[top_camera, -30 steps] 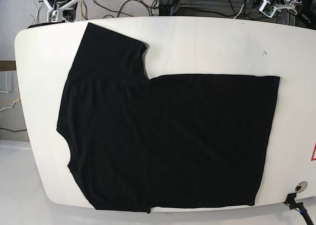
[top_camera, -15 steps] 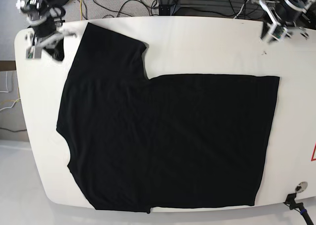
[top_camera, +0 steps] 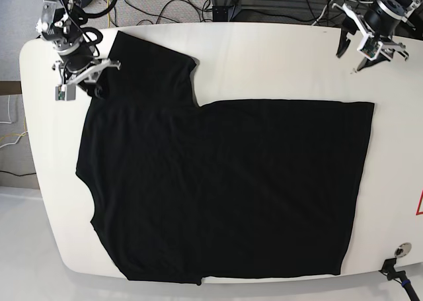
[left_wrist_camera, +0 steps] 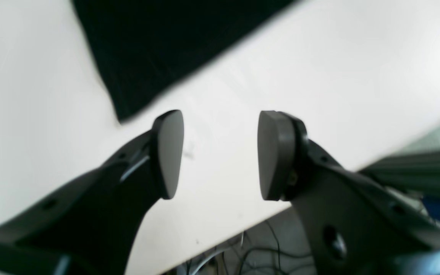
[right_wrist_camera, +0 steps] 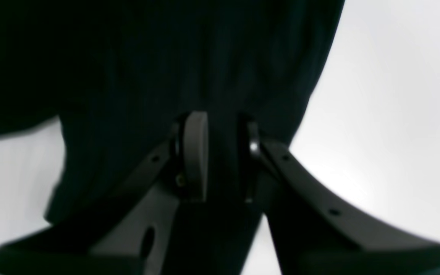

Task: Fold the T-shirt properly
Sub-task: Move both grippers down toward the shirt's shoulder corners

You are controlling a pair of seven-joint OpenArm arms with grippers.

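No fold shows yet: the T-shirt (top_camera: pixel 225 182) lies flat across the white surface (top_camera: pixel 277 56), our right fingers (right_wrist_camera: pixel 195 152) nearly closed over its sleeve, our left fingers (left_wrist_camera: pixel 168 152) spread, empty, off its hem corner.

The T-shirt (top_camera: pixel 218 182) is plain black, short-sleeved, and lies spread flat, covering most of the white table (top_camera: pixel 277 56). 1 sleeve reaches toward the far left corner. Its straight hem runs along the right side; no print shows.
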